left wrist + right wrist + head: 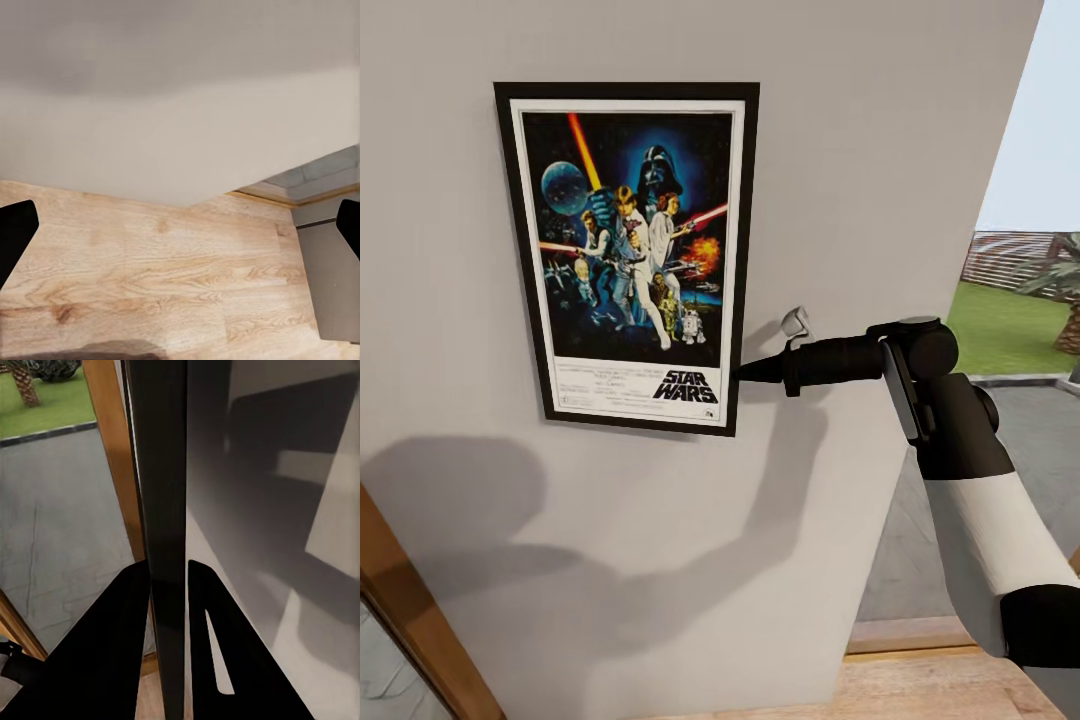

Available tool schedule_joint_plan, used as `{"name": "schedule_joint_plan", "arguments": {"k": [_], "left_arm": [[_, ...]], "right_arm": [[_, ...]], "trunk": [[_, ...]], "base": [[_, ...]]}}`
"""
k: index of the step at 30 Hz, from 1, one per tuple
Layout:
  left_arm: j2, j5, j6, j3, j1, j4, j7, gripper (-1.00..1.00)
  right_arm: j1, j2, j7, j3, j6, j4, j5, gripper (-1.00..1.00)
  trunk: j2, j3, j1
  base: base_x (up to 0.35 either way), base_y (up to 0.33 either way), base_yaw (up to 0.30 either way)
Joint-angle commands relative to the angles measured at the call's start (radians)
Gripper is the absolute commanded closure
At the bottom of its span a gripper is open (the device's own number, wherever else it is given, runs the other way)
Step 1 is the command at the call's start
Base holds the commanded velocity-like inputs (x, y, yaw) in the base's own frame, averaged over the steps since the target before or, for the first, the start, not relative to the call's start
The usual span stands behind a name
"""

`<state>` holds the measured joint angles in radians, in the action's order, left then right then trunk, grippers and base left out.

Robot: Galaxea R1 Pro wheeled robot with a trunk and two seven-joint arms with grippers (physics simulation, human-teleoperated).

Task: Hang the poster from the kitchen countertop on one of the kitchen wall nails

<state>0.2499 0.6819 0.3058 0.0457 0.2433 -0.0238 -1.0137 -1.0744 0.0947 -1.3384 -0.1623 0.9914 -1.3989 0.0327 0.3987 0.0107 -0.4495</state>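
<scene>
The poster [628, 255], black-framed with a white border and the STAR WARS logo, lies flat and upright against the light-grey wall [880, 150]. My right gripper [741, 375] reaches in from the right and is shut on the lower right edge of the frame. In the right wrist view the poster's black edge [161, 472] runs between the two dark fingers [112, 645] of that gripper [169, 574]. My left gripper [180, 225] is open over the wooden floor, holding nothing. A nail shows on the wall just right of the poster, and the kitchen countertop is out of view.
The wall ends at a corner [1000, 200] to the right, with a lawn [1000, 330] and grey paving [1050, 440] beyond. A wooden frame [410, 620] slants at the lower left. Light wood floor [150, 277] lies along the wall's base.
</scene>
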Motion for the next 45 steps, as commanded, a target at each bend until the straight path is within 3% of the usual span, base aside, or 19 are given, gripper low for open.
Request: {"name": "schedule_joint_plan", "arguments": {"k": [1, 45], "left_arm": [[0.0, 0.004, 0.006, 0.005, 0.001, 0.001, -0.002, -1.0], [0.0, 0.004, 0.006, 0.005, 0.001, 0.001, -0.002, -1.0]], "right_arm": [[-0.001, 0.0, -0.007, 0.0, 0.01, 0.0, 0.004, 1.0], [-0.001, 0.001, -0.007, 0.0, 0.01, 0.0, 0.003, 1.0]], "trunk": [[0.001, 0.001, 0.0], [0.001, 0.001, 0.0]], "base": [[0.0, 0.0, 0.0], [0.0, 0.0, 0.0]]}}
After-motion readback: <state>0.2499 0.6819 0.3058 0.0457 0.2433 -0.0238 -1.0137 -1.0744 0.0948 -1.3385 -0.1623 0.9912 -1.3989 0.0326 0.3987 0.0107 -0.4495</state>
